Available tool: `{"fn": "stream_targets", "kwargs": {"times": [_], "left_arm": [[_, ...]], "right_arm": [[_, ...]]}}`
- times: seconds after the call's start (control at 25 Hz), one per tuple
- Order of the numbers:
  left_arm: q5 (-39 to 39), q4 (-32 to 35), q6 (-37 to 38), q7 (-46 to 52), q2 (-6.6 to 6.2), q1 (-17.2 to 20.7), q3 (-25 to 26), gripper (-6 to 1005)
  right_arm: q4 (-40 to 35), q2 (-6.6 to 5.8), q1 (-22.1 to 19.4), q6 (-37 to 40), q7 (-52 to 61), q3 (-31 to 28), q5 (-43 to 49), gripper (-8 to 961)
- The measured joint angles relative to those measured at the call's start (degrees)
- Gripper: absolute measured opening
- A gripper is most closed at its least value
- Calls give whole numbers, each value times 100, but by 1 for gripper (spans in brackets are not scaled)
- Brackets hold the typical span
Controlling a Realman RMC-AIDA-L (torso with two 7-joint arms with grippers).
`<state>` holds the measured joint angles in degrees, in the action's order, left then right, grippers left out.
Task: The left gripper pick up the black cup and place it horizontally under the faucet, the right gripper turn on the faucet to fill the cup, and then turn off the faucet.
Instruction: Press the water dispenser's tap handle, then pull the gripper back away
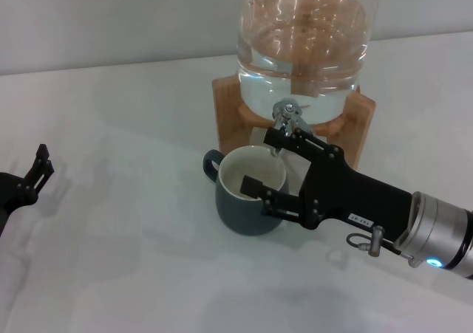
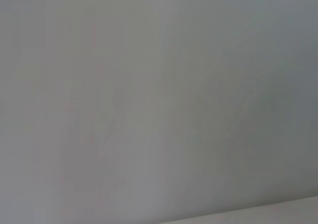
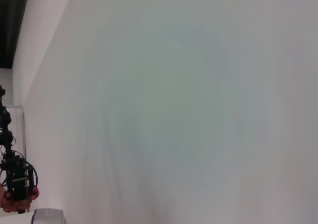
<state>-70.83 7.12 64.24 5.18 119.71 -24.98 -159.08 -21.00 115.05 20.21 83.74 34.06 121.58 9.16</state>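
While set upright on the white tabletop (image 1: 111,259) under the faucet (image 1: 287,114), cup (image 1: 247,200): squat, charcoal-black outside, cream inside, small loop handle pointing left. Chrome faucet on clear water jar (image 1: 301,45) in wooden stand (image 1: 225,111). Right gripper (image 1: 267,160) spread wide, one finger at the faucet lever, the other over the cup mouth, holding nothing. Left gripper (image 1: 44,158) far left, well apart from cup, wide open, empty.

— What's the right gripper (image 1: 264,164) built like?
— Matte black, blocky body, two long notched fingers, a small white label, a silver fitting, then a silver wrist ring with a blue light
— The left gripper (image 1: 37,164)?
— Black, slim jointed fingers
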Motion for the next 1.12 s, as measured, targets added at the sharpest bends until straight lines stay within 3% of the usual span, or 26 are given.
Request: {"fn": "stream_targets", "kwargs": {"times": [1.12], "left_arm": [[-1, -9, -59, 0, 0, -18, 0, 885]], "right_arm": [[27, -50, 30, -6, 5, -249, 52, 868]]}}
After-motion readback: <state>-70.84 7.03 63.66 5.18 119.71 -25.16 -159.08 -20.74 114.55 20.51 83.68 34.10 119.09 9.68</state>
